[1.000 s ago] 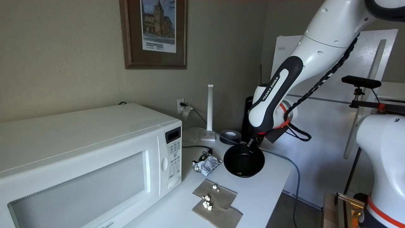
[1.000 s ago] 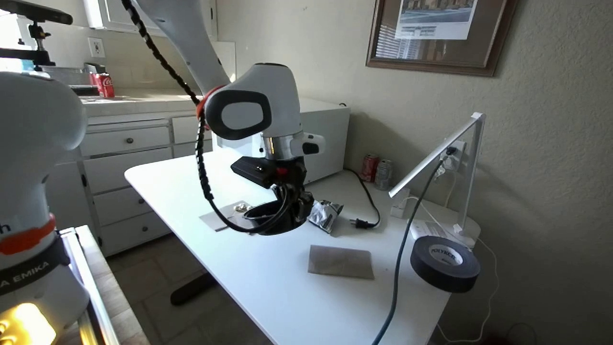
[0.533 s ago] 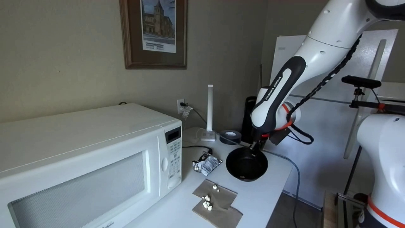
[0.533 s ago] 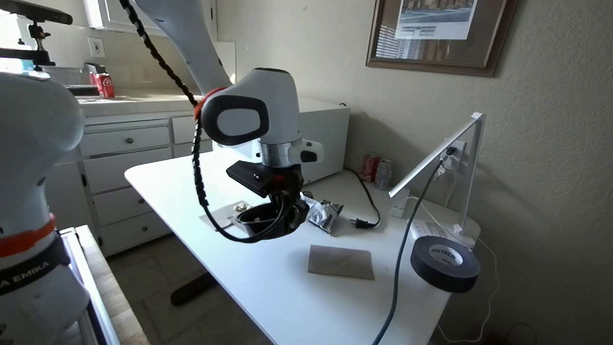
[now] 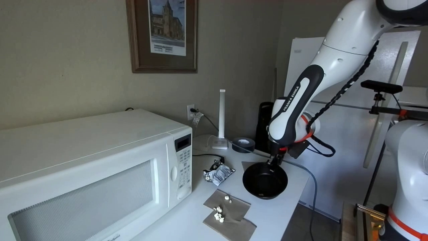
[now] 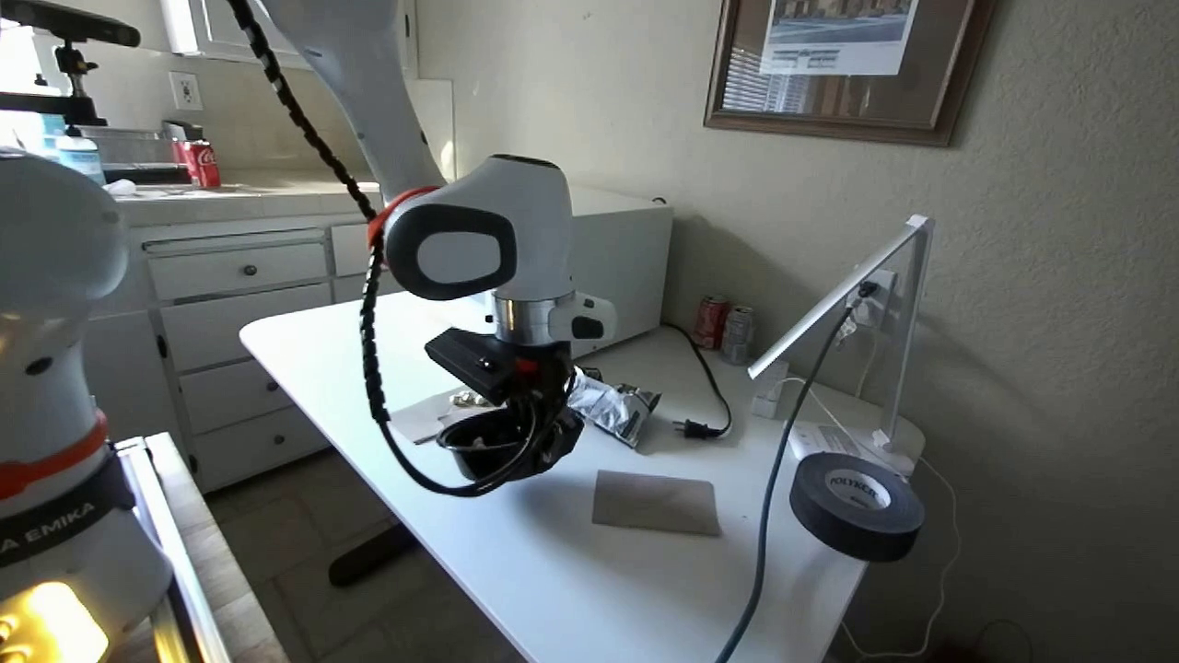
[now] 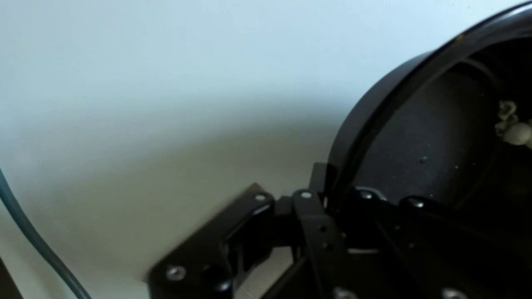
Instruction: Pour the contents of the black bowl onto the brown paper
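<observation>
the gripper pinches the edge of the black bowl tight, with one finger outside the bowl and one that looks to be inside it. in an exterior view the bowl is right of the middle, low in the frame, over the white table. it looks held up off the table. in the wrist view the bowl fills the right side, and some white popcorn sits inside it, close to the right edge of the frame.

flat brown paper lies at the bottom middle in an exterior view, below and left of the bowl, with more popcorn on it. i can't tell if it is one sheet or two. in an exterior view another brown sheet lies low in the frame, just right of the middle. i can't tell which paper is the one for the job.

in an exterior view a shiny silver bag is just left of the bowl. a big white microwave fills the lower left, and a fat roll of tape is above the bowl, a bit left.
</observation>
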`<action>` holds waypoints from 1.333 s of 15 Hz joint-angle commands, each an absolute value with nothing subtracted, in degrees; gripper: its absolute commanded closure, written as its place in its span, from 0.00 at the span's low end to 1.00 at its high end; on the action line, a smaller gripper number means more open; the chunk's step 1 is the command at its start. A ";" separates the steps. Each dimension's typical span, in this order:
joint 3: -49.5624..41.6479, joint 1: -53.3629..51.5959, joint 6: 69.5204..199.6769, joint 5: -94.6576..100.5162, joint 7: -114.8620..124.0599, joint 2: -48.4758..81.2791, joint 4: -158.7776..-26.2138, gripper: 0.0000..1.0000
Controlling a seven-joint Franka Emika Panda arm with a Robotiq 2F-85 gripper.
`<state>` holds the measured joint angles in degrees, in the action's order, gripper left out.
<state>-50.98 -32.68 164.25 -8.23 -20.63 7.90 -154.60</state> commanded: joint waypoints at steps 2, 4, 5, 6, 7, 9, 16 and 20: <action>-44.43 -27.61 165.87 -17.89 -28.37 10.11 -154.22 0.98; -41.61 -25.46 166.62 -21.91 -31.88 11.07 -153.66 0.98; -40.18 -24.36 167.11 -23.81 -33.50 11.65 -153.33 0.98; -38.75 -23.19 167.03 -25.71 -35.04 12.15 -152.88 0.98; -37.26 -21.96 167.43 -27.59 -36.66 12.92 -152.42 0.98; -34.42 -19.52 167.46 -30.91 -39.41 14.73 -151.17 0.98; -28.71 -13.85 168.16 -34.72 -43.86 20.11 -146.08 0.39; -24.96 -8.36 171.77 -20.86 -34.91 17.35 -146.04 0.09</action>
<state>-30.03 -14.94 168.65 -32.28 -42.01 19.14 -145.95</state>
